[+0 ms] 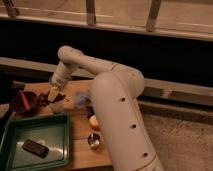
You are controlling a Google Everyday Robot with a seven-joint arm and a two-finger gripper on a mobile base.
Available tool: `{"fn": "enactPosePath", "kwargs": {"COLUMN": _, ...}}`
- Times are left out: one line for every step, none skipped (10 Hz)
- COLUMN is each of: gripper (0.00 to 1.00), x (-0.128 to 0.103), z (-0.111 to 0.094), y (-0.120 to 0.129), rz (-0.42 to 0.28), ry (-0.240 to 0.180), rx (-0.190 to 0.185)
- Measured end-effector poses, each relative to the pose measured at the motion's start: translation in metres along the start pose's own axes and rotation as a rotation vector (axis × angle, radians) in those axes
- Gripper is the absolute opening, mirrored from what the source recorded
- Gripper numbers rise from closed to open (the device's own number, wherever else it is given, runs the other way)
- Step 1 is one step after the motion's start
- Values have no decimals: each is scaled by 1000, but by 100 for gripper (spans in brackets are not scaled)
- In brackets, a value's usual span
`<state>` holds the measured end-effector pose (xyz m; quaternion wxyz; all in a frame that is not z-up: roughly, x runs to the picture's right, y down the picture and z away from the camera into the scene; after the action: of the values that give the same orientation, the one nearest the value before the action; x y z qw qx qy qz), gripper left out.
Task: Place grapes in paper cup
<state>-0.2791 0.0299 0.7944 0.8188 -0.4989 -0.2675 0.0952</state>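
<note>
the white arm (pixel 107 85) bends at its thick elbow and reaches left and down across the wooden table (pixel 80 135), its wrist pointing at the table's left end. the gripper (pixel 53 94) hangs there just above the paper cup (pixel 56 106), with the grapes (pixel 46 99) at its tip; whether it grips them i cannot tell. the grapes are a small dark reddish clump, beside 1 red bowl (pixel 23 101). 1 green tray (pixel 35 142) lies in front, holding 1 dark block (pixel 35 148). 1 shiny metal cup (pixel 94 141) and 1 orange fruit (pixel 93 121) sit near the arm's base.
</note>
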Motion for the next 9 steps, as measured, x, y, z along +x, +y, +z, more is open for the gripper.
{"fn": "enactPosePath", "kwargs": {"gripper": 50, "x": 4, "z": -2, "y": -3, "rz": 8, "ry": 6, "rx": 7}}
{"fn": "enactPosePath", "kwargs": {"gripper": 58, "x": 6, "z": -4, "y": -4, "rz": 12, "ry": 9, "rx": 13}}
{"fn": "enactPosePath", "kwargs": {"gripper": 63, "x": 7, "z": -7, "y": -5, "rz": 15, "ry": 12, "rx": 23}}
{"fn": "enactPosePath", "kwargs": {"gripper": 63, "x": 7, "z": -10, "y": -6, "rz": 14, "ry": 10, "rx": 31}}
{"fn": "enactPosePath", "kwargs": {"gripper": 63, "x": 5, "z": -13, "y": -6, "rz": 12, "ry": 7, "rx": 37}}
{"fn": "enactPosePath", "kwargs": {"gripper": 63, "x": 3, "z": -17, "y": -6, "rz": 7, "ry": 1, "rx": 43}}
{"fn": "enactPosePath", "kwargs": {"gripper": 63, "x": -1, "z": -19, "y": -6, "rz": -5, "ry": -4, "rx": 47}}
{"fn": "enactPosePath", "kwargs": {"gripper": 63, "x": -6, "z": -21, "y": -5, "rz": -16, "ry": -10, "rx": 50}}
{"fn": "enactPosePath", "kwargs": {"gripper": 63, "x": -11, "z": -22, "y": -4, "rz": -27, "ry": -12, "rx": 55}}
